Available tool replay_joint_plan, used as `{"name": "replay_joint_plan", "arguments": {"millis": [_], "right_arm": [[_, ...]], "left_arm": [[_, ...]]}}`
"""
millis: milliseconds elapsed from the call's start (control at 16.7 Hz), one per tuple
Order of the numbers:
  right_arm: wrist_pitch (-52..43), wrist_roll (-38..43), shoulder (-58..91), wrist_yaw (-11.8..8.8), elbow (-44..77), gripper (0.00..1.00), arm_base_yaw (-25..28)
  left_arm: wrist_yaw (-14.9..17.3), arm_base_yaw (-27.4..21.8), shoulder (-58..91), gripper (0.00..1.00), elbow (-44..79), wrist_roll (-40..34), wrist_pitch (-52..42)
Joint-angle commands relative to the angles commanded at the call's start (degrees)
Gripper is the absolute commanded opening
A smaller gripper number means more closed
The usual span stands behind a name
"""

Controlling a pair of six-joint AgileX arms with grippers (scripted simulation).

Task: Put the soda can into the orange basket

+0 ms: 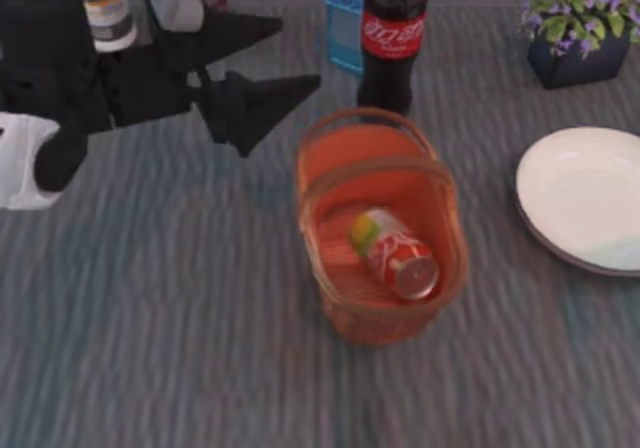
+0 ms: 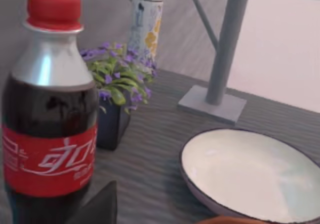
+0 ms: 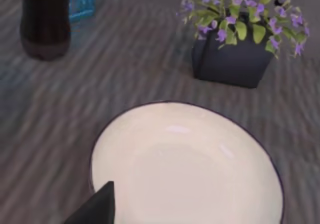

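The soda can lies on its side inside the orange basket near the tabletop's middle. The left gripper hangs toward the far left corner, jaws spread and empty. I cannot tell the right gripper's jaws.

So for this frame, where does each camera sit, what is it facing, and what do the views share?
Top: overhead, looking down on the oval orange woven basket holding the red-and-green soda can; open left end effector shows.
Left wrist: faces the dark red-labelled cola bottle; fingertip shows.
Right wrist: above the round white plate; fingertip shows.
All three share plate and bottle.
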Motion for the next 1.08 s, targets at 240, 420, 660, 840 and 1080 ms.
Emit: {"name": "replay_joint_plan", "arguments": {"millis": [240, 420, 660, 840, 1080], "right_arm": [[-17.06, -10.42, 24.73, 0.04, 25.08, 1.00, 6.91], [-30.73, -18.68, 45.01, -0.01, 45.75, 1.00, 12.40], [-47.99, -29.12, 70.88, -0.07, 72.04, 1.00, 19.35], [-58.79, -35.85, 87.06, -0.01, 88.62, 1.00, 23.81], [-68.81, -42.42, 101.40, 0.28, 104.48, 1.00, 28.15]], "left_arm": [[-12.73, 3.77, -22.39, 1.00, -11.06, -1.68, -10.39], [-22.86, 6.57, -40.90, 1.00, -19.97, -1.96, -18.31], [-35.86, 9.91, -66.36, 1.00, -31.89, -1.22, -28.33], [-44.57, 11.92, -83.52, 1.00, -40.37, -0.11, -35.09], [-53.30, 13.74, -99.21, 1.00, -49.29, 1.40, -41.92]]}}
